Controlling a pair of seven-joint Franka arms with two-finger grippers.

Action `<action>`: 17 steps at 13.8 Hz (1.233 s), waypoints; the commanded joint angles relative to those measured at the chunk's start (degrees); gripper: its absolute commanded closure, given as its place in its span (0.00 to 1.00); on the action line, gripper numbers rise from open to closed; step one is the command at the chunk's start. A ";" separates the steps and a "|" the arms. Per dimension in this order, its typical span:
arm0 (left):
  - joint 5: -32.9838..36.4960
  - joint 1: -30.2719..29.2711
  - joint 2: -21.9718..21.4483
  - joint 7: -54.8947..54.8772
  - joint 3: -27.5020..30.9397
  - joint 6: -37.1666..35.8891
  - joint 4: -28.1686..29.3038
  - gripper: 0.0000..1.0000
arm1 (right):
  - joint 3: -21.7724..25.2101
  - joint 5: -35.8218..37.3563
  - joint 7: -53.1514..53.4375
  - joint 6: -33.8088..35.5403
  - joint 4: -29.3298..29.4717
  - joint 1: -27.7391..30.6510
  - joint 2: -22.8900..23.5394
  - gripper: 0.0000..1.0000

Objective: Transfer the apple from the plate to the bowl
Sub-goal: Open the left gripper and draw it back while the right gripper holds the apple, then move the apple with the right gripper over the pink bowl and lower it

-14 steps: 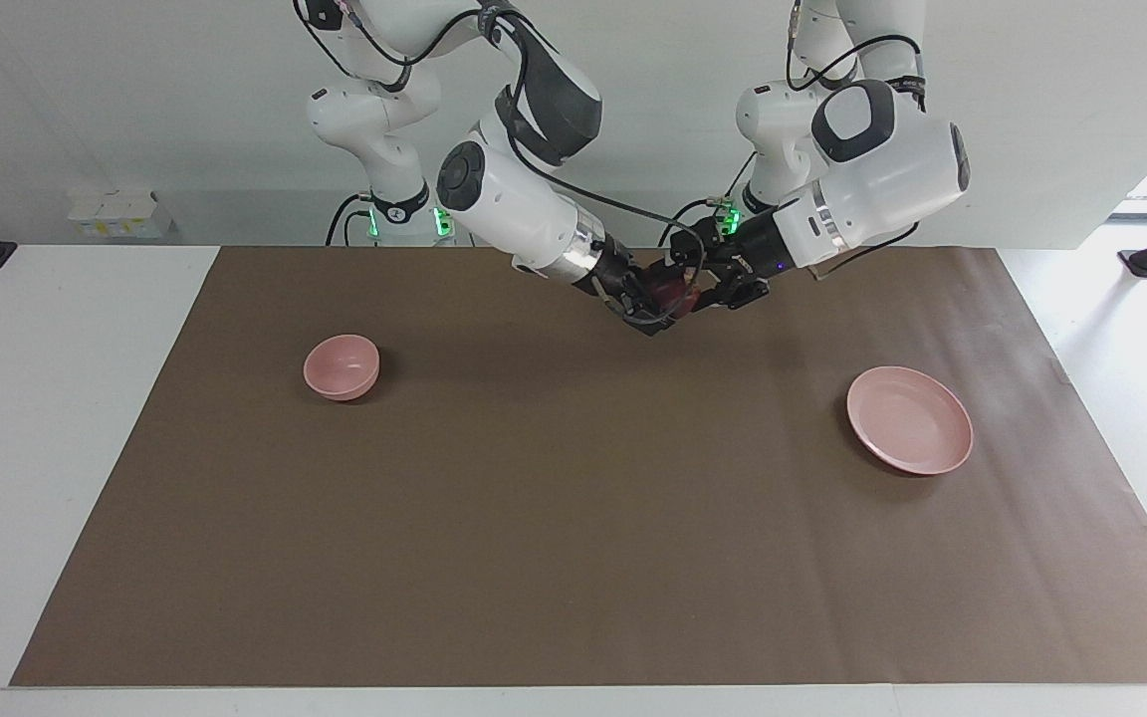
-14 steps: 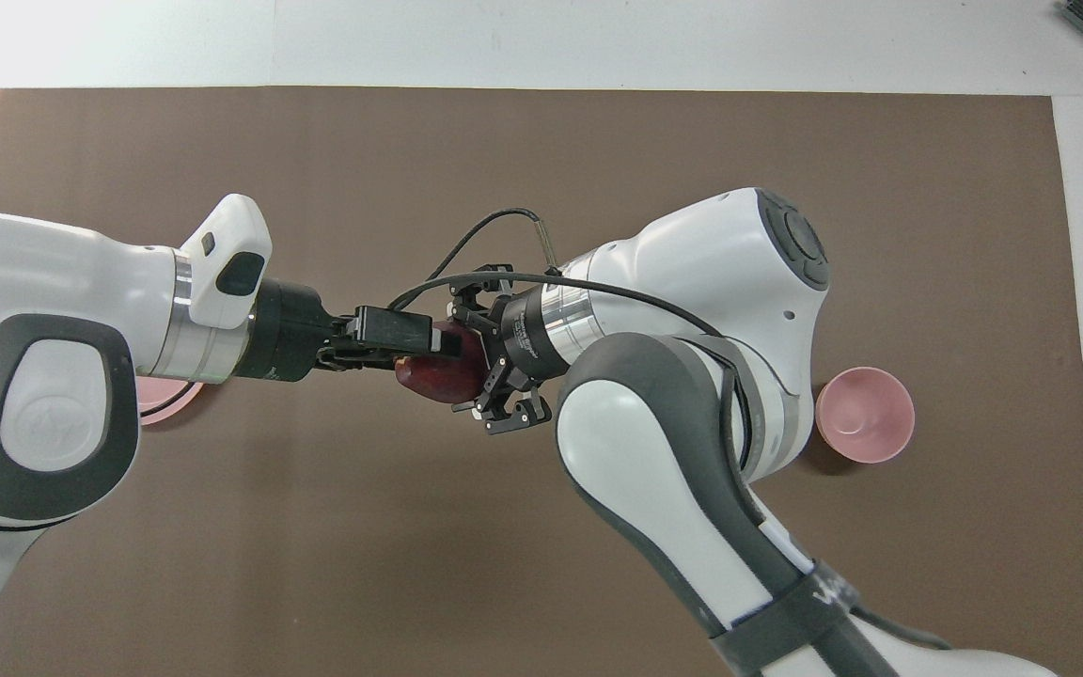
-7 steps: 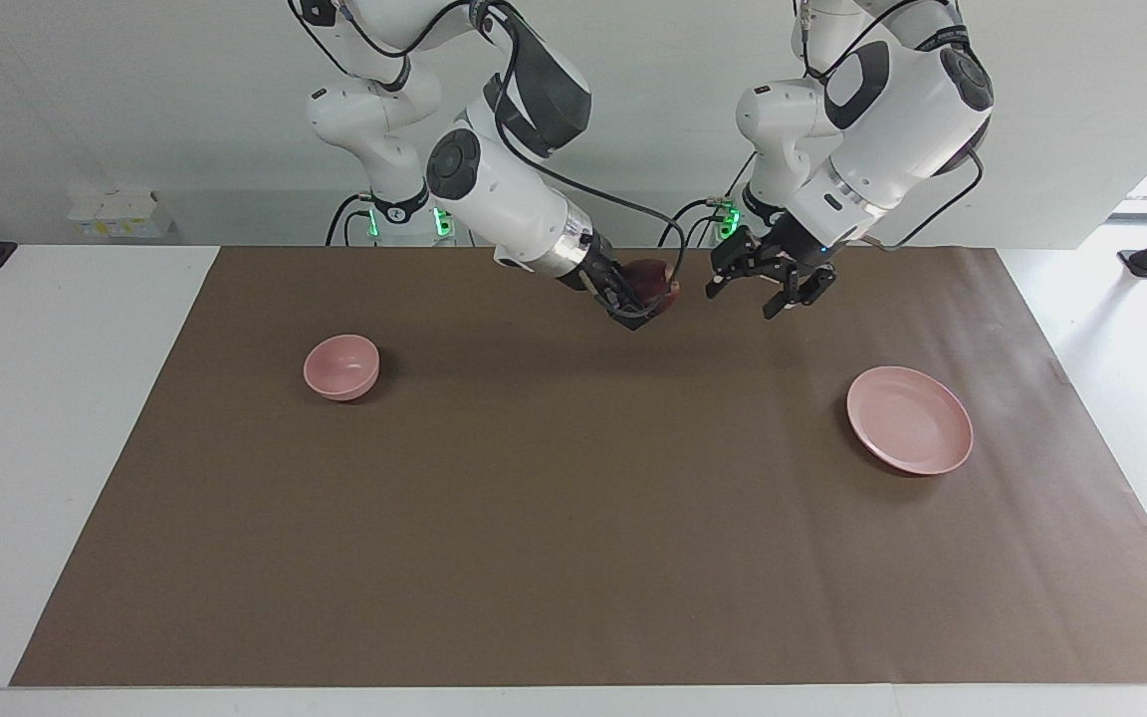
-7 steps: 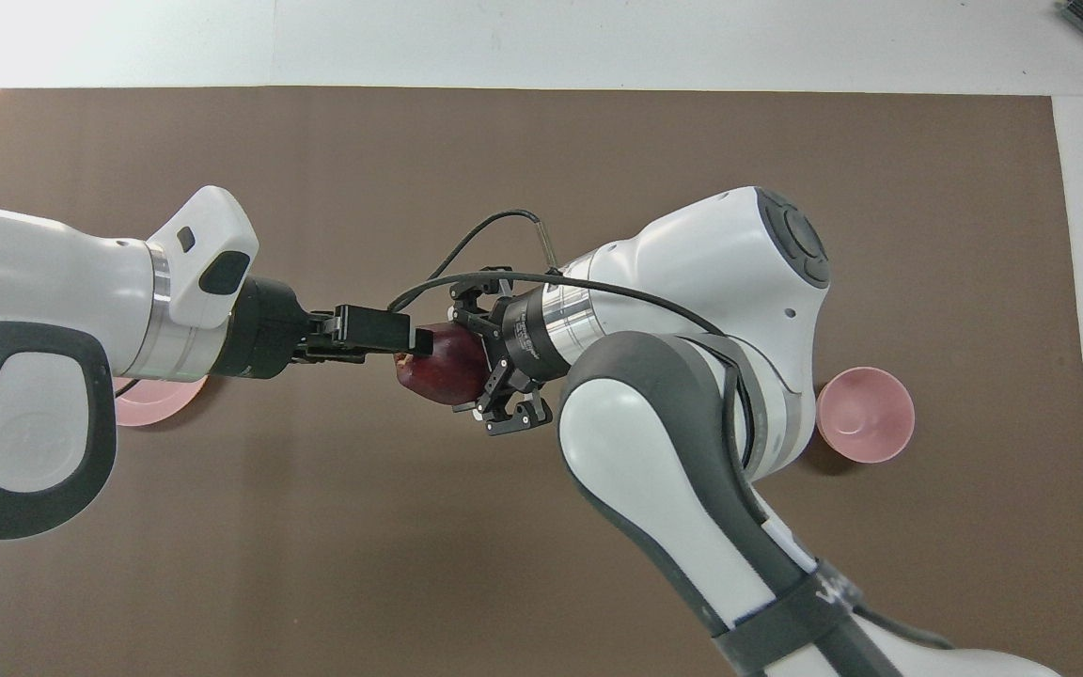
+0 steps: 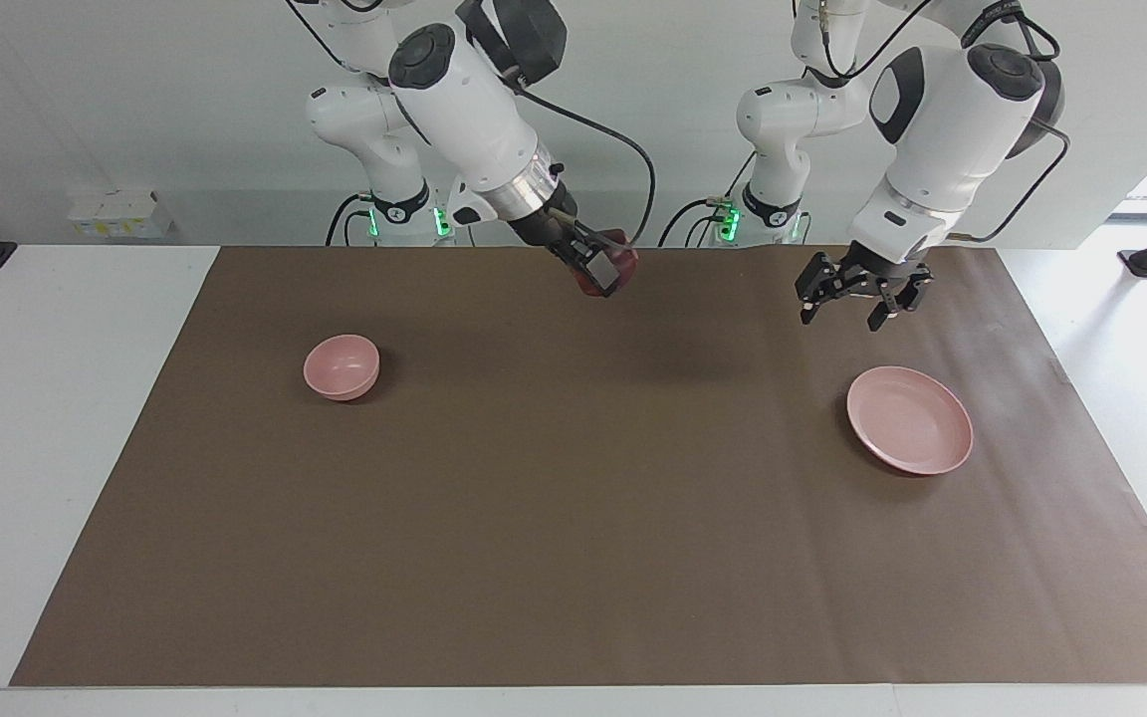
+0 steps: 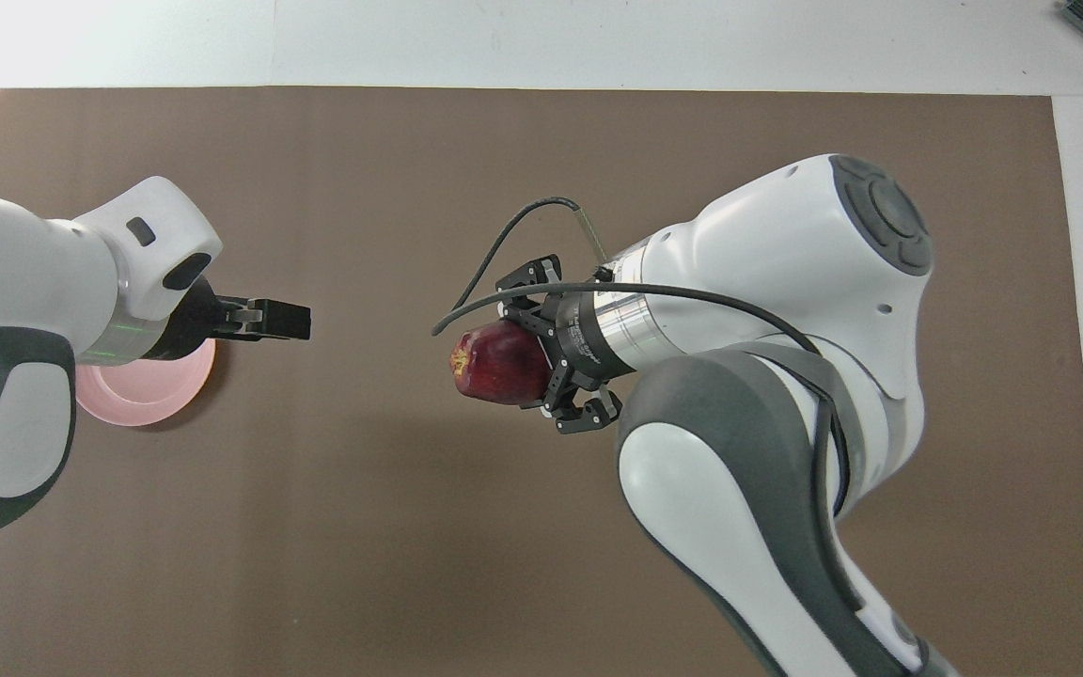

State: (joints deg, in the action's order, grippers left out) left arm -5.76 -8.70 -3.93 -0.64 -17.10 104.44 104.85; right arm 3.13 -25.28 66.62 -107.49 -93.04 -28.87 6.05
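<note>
Right gripper [image 5: 601, 271]: was raised over the brown mat [image 5: 573, 558], near the mat's middle; its fingers were clamped on the apple.
Apple [image 6: 497, 362]: was held in the air by the right gripper, on neither dish; its dark red skin and a yellowish patch at one end were shown in the overhead view, and it was seen as a maroon shape between the fingers [image 5: 593, 269] in the facing view.
Left gripper [image 5: 857, 301]: was held above the mat toward the left arm's end of the table, above a spot beside the plate, toward the mat's middle; its fingers were spread apart and nothing was held between them. In the overhead view [image 6: 280, 320] it was seen pointing toward the apple, well apart from it.
Plate [image 5: 909, 419]: was resting on the mat toward the left arm's end of the table, with nothing on it; in the overhead view [image 6: 142, 400] it was partly covered by the left arm.
Bowl [image 5: 342, 365]: was standing upright on the mat toward the right arm's end of the table, with nothing in it, well apart from the plate; it was not visible in the overhead view.
Mat: was spread over most of the white table [image 5: 46, 398].
</note>
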 commanded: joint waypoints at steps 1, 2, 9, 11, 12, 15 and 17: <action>3.12 -0.18 -0.03 -5.67 2.77 -9.40 -7.44 0.00 | -0.15 2.42 -11.90 4.55 -0.30 3.46 -1.91 1.00; 3.82 -0.18 -0.03 -6.47 3.73 -11.69 -9.38 0.00 | -0.15 4.08 -16.65 6.14 -0.30 4.33 -2.18 1.00; 8.67 -0.09 0.50 -6.92 4.44 -21.47 -17.05 0.00 | -0.23 15.61 -39.44 11.60 -3.27 10.13 -4.28 1.00; 7.78 -1.23 0.50 -6.65 4.71 -21.30 -16.79 0.00 | -0.15 16.05 -47.50 10.90 -8.28 14.52 -6.74 1.00; 7.78 -1.32 0.50 -6.65 4.71 -21.21 -16.78 0.00 | -0.23 18.05 -51.02 10.64 -10.65 16.71 -7.80 1.00; 7.87 -1.50 0.41 -6.21 4.71 -22.08 -16.87 0.00 | -0.23 23.33 -53.52 7.40 -16.11 19.72 -8.25 1.00; 7.78 -4.46 0.41 -5.78 4.80 -22.00 -16.79 0.00 | -0.23 25.89 -54.39 1.35 -21.63 21.30 -8.25 1.00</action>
State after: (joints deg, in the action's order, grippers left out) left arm 2.66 -10.11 -3.46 -6.51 -12.25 83.37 88.44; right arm 3.67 -1.94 13.92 -100.73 -108.25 -8.93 -0.13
